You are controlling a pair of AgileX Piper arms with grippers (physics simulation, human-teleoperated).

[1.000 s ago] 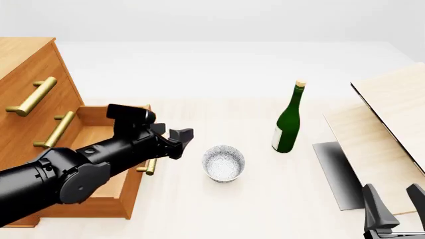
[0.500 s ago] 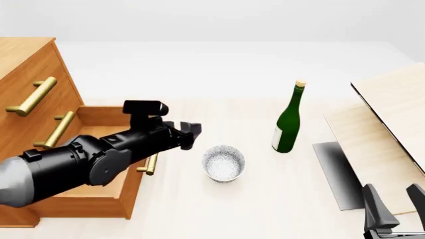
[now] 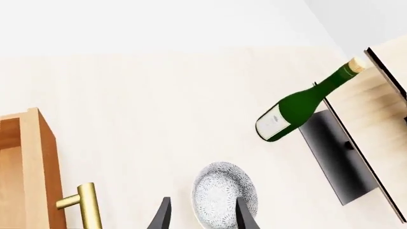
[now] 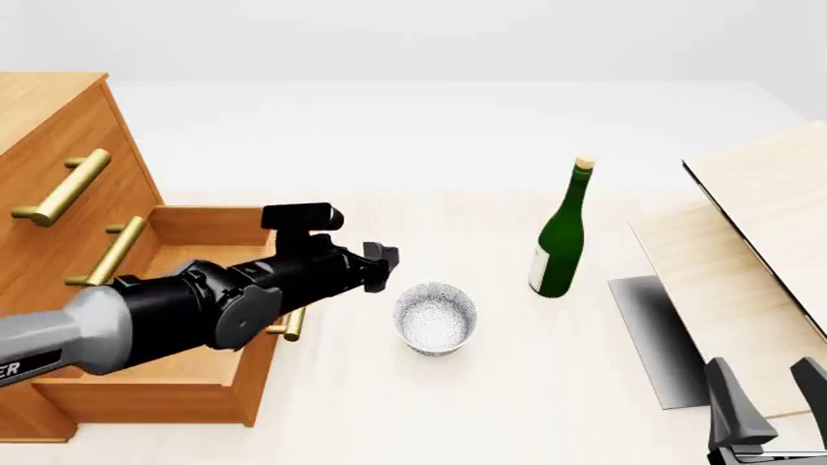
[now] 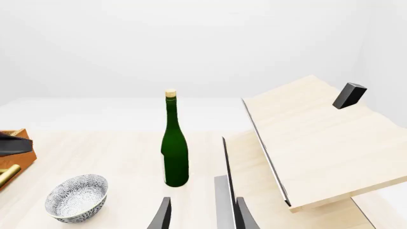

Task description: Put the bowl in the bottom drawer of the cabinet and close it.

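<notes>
In the front view the left arm [image 4: 194,315] covers much of the open bottom drawer [image 4: 194,383], including most of its brass handle [image 4: 292,325], and the picture's left edge cuts off the cabinet [image 4: 52,174]. The left claw [image 3: 202,214] shows only as two finger tips at the left wrist view's edge, which also clips the bowl [image 3: 219,193]. The right claw [image 4: 765,407] is cut off at the front view's near right corner, and the pale boards [image 4: 762,252] run off its right edge.
</notes>
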